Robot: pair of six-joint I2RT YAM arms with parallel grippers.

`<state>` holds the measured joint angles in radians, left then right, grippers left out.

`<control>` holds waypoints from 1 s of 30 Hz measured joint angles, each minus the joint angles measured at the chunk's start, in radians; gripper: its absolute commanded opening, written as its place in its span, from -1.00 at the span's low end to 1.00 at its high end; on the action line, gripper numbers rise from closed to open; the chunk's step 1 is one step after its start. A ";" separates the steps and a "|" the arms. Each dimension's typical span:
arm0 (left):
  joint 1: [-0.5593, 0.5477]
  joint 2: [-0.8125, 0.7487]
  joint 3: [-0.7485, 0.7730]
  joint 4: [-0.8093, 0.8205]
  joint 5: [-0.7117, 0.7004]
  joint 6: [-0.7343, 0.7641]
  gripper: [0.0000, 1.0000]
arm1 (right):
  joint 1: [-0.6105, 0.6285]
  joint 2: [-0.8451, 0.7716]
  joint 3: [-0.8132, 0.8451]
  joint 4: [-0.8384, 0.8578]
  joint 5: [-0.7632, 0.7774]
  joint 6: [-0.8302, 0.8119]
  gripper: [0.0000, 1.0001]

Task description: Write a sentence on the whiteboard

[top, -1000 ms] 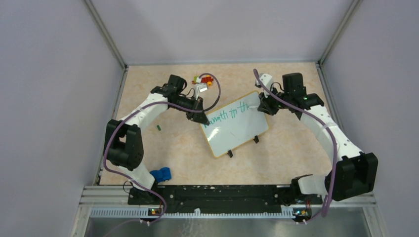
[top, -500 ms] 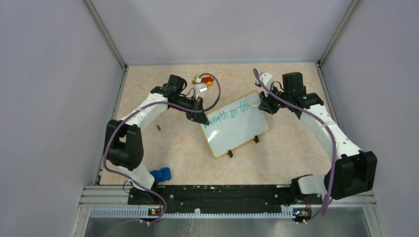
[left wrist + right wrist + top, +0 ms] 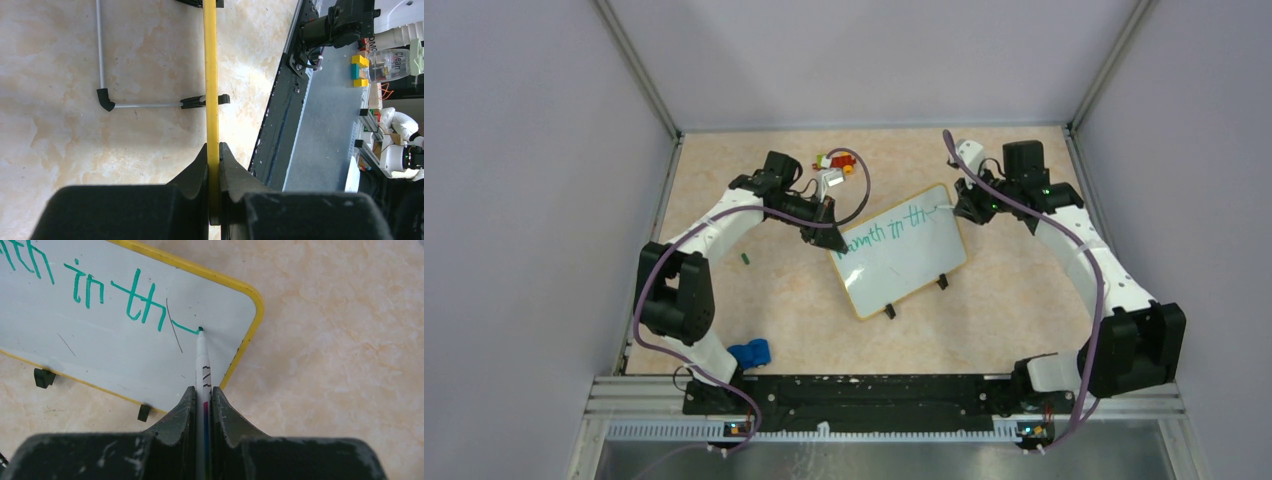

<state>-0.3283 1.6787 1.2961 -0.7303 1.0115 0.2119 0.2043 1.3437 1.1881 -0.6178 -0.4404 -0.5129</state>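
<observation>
The whiteboard (image 3: 904,268) lies tilted mid-table, white with a yellow rim. Green lettering, the sentence (image 3: 886,228), runs along its upper part, reading roughly "…nth in th" (image 3: 90,287). My left gripper (image 3: 836,245) is shut on the board's left corner. In the left wrist view the yellow rim (image 3: 211,75) sits edge-on between the closed jaws of that gripper (image 3: 213,150). My right gripper (image 3: 964,208) is shut on a white marker (image 3: 202,357). The marker's green tip touches the board (image 3: 100,350) near its right corner, at the end of a short fresh stroke. The right gripper (image 3: 203,390) clamps the marker barrel.
Small coloured blocks (image 3: 836,161) lie at the back behind the left arm. A blue object (image 3: 749,353) sits by the left base and a small green piece (image 3: 746,258) lies left of the board. Two black feet (image 3: 942,282) stick out at the board's near edge. Grey walls enclose the table.
My right gripper has slid to the right with the marker, drawing a green stroke towards the board's right edge. The left arm and the board have not moved.
</observation>
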 measured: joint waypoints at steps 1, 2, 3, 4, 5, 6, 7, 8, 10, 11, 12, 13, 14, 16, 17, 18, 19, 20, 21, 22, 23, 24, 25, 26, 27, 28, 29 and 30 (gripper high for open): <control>0.000 0.000 0.000 0.000 0.000 0.000 -1.00 | 0.000 0.003 0.005 -0.002 -0.001 0.000 -1.00; 0.000 0.000 0.000 0.000 0.000 0.000 -1.00 | 0.000 0.006 0.011 -0.001 -0.002 0.000 -1.00; 0.000 0.000 0.000 0.000 -0.001 0.000 -1.00 | 0.000 0.008 0.015 0.000 -0.003 0.000 -1.00; 0.000 0.000 0.000 0.000 -0.001 0.000 -1.00 | 0.000 0.011 0.019 -0.002 -0.005 0.000 -1.00; 0.000 0.000 0.000 0.000 -0.002 0.000 -1.00 | 0.000 0.014 0.024 -0.004 -0.007 0.000 -1.00; 0.000 0.000 0.000 0.000 -0.002 0.000 -1.00 | 0.000 0.015 0.026 -0.002 -0.010 0.000 -1.00; 0.000 0.000 0.000 0.000 -0.002 0.000 -1.00 | 0.000 0.018 0.030 -0.005 -0.012 0.000 -1.00; 0.000 0.000 0.000 0.000 -0.002 0.000 -1.00 | 0.000 0.019 0.032 -0.003 -0.016 0.000 -1.00; 0.000 0.000 0.000 0.000 -0.002 0.000 -1.00 | 0.000 0.023 0.038 -0.004 -0.021 0.000 -1.00; 0.000 0.000 0.000 0.000 -0.002 0.000 -1.00 | 0.000 0.023 0.038 -0.004 -0.024 0.000 -1.00; 0.000 0.000 0.000 0.000 -0.002 0.000 -1.00 | 0.000 0.023 0.038 -0.004 -0.026 0.000 -1.00; 0.000 0.000 0.000 0.000 -0.002 0.000 -1.00 | 0.003 0.023 0.038 -0.004 -0.028 0.000 -1.00; 0.000 0.000 0.000 0.000 -0.002 0.000 -1.00 | 0.003 0.023 0.038 -0.004 -0.029 0.000 -1.00; 0.000 0.000 0.000 0.000 -0.002 0.000 -1.00 | 0.008 0.023 0.038 -0.004 -0.030 0.000 -1.00; 0.000 0.000 0.000 0.000 -0.002 0.000 -1.00 | 0.010 0.023 0.038 -0.004 -0.031 0.000 -1.00; 0.000 0.000 0.000 0.000 -0.002 0.000 -1.00 | 0.012 0.023 0.038 -0.004 -0.032 0.000 -1.00; 0.000 0.000 0.000 0.000 -0.002 0.000 -1.00 | 0.014 0.023 0.038 -0.004 -0.032 0.000 -1.00; 0.000 0.000 0.000 0.000 -0.002 0.000 -1.00 | 0.016 0.023 0.038 -0.004 -0.032 0.000 -1.00; 0.000 0.000 0.000 0.000 -0.002 0.000 -1.00 | 0.018 0.023 0.038 -0.004 -0.032 0.000 -1.00; 0.000 0.000 0.000 0.000 -0.002 0.000 -1.00 | 0.020 0.023 0.037 -0.004 -0.032 0.000 -1.00; 0.000 0.000 0.000 0.000 -0.002 0.000 -1.00 | 0.022 0.023 0.037 -0.004 -0.033 0.000 -1.00; 0.000 0.000 0.000 0.000 -0.002 0.000 -1.00 | 0.025 0.023 0.036 -0.004 -0.033 0.000 -1.00; 0.000 0.000 0.000 0.000 -0.002 0.000 -1.00 | 0.027 0.023 0.036 -0.004 -0.033 0.000 -1.00; 0.000 0.000 0.000 0.000 -0.003 0.000 -1.00 | 0.029 0.023 0.035 -0.004 -0.033 0.000 -1.00; 0.000 0.000 0.000 0.000 -0.003 0.000 -1.00 | 0.030 0.022 0.033 -0.003 -0.033 0.000 -1.00; 0.000 0.000 0.000 0.000 -0.003 0.000 -1.00 | 0.030 0.020 0.029 -0.002 -0.034 0.000 -1.00; 0.000 0.000 0.000 0.000 -0.003 0.000 -1.00 | 0.030 0.018 0.023 -0.001 -0.034 0.000 -1.00; 0.000 0.000 0.000 0.000 -0.003 0.000 -1.00 | 0.030 0.017 0.019 -0.002 -0.034 0.000 -1.00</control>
<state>-0.3283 1.6787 1.2961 -0.7307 1.0088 0.2115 0.2340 1.3605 1.2068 -0.6197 -0.4747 -0.5133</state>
